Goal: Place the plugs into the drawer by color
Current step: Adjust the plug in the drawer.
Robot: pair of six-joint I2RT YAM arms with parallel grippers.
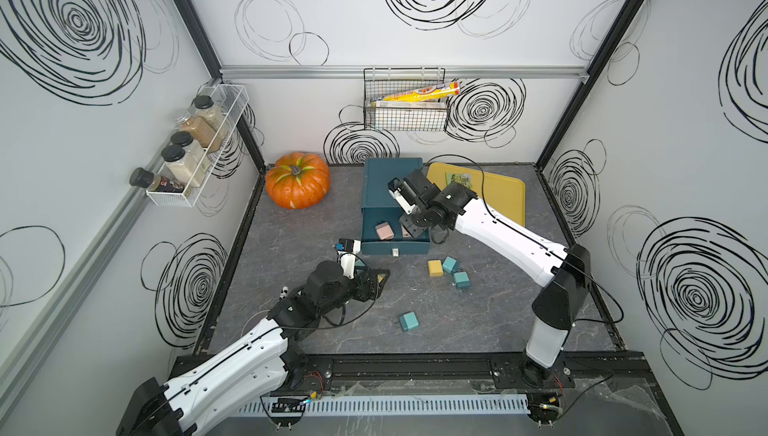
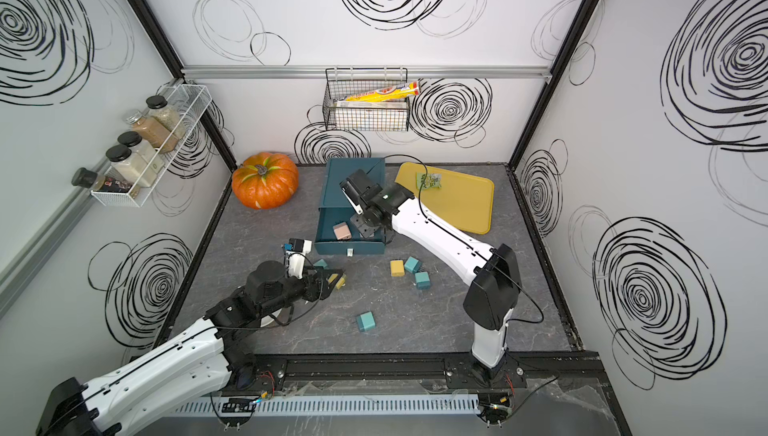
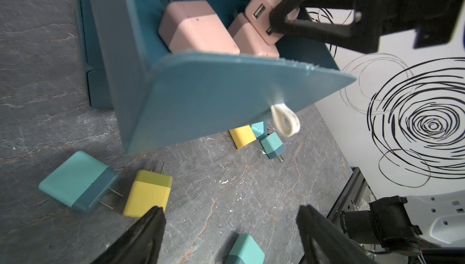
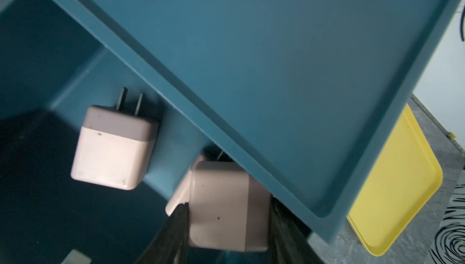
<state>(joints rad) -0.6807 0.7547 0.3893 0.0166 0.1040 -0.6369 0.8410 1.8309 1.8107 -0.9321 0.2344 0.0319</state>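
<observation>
Clamped between the jaws of the right gripper (image 4: 227, 227), a pink plug (image 4: 226, 199) fills the foreground of the right wrist view, low inside the open top drawer (image 4: 32, 199) of the dark teal cabinet (image 4: 276, 61). A second pink plug (image 4: 113, 147) lies apart on the drawer floor, prongs toward the cabinet. A third pink plug (image 4: 180, 194) peeks out from behind the held one.

Both top views show only the second plug clearly; the right arm covers the others. The left wrist view shows the held plug's USB port and the drawer's white pull tab (image 3: 285, 121).

The left gripper (image 3: 231, 221) hovers over the grey table (image 3: 226, 187) before the drawer, jaws spread wide with nothing between them. A yellow plug (image 3: 148, 194) lies just beside one of them, with a teal plug (image 3: 78, 182) next to it. Further right, another yellow plug (image 1: 435, 267) clusters with two teal plugs (image 1: 450, 264), and a fourth teal plug (image 1: 408, 321) lies alone.

A yellow tray (image 1: 498, 197) and a pumpkin (image 1: 298, 180) flank the cabinet.
</observation>
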